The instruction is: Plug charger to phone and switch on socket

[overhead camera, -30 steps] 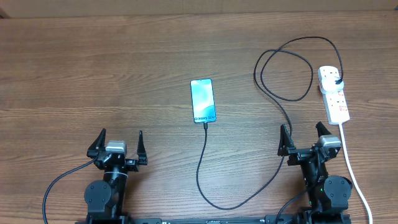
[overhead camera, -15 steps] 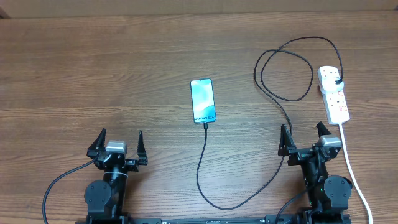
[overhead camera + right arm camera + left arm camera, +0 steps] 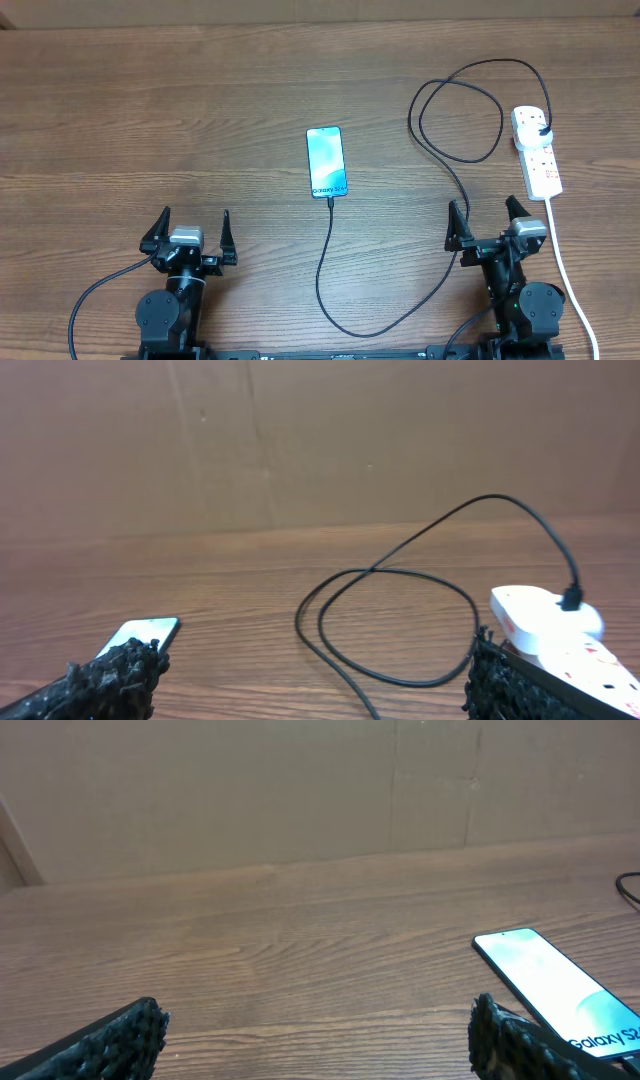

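The phone (image 3: pixel 327 162) lies flat mid-table (image 3: pixel 150 110), long axis running away from the arms, its Galaxy end nearest them with the charger (image 3: pixel 330 215) tip in it. The socket (image 3: pixel 538 152) lies far right, roughly parallel, holding the black plug. Left end effector (image 3: pixel 195 215) and right end effector (image 3: pixel 484 208) are spread, empty

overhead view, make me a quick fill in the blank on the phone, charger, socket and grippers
1. The phone lies with its screen facing ____.
2. The charger has a cable that is ____ in colour.
3. On the robot's sides, the socket lies to the ____ of the phone.
4. The left gripper and the right gripper are both ____, holding nothing.

Missing words: up; black; right; open
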Robot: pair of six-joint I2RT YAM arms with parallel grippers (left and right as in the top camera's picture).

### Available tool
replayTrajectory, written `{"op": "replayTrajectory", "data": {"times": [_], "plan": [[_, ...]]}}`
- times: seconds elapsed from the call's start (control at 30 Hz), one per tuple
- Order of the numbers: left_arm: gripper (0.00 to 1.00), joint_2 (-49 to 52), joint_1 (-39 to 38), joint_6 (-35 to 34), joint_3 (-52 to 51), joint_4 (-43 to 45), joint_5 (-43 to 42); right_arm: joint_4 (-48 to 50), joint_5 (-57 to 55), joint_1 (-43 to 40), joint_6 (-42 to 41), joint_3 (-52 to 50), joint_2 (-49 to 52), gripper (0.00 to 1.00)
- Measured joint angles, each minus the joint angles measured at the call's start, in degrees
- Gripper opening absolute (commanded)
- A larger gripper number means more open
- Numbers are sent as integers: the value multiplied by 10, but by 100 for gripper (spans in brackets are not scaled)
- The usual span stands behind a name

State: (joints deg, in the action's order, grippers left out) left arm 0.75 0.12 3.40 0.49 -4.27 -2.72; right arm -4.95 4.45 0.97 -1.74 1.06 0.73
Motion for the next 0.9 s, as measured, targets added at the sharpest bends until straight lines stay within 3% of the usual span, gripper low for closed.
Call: {"op": "replayTrajectory", "data": {"times": [0.9], "plan": [[100,0,0,0,0,0,0,0,0,6,0,0,0,100]]}}
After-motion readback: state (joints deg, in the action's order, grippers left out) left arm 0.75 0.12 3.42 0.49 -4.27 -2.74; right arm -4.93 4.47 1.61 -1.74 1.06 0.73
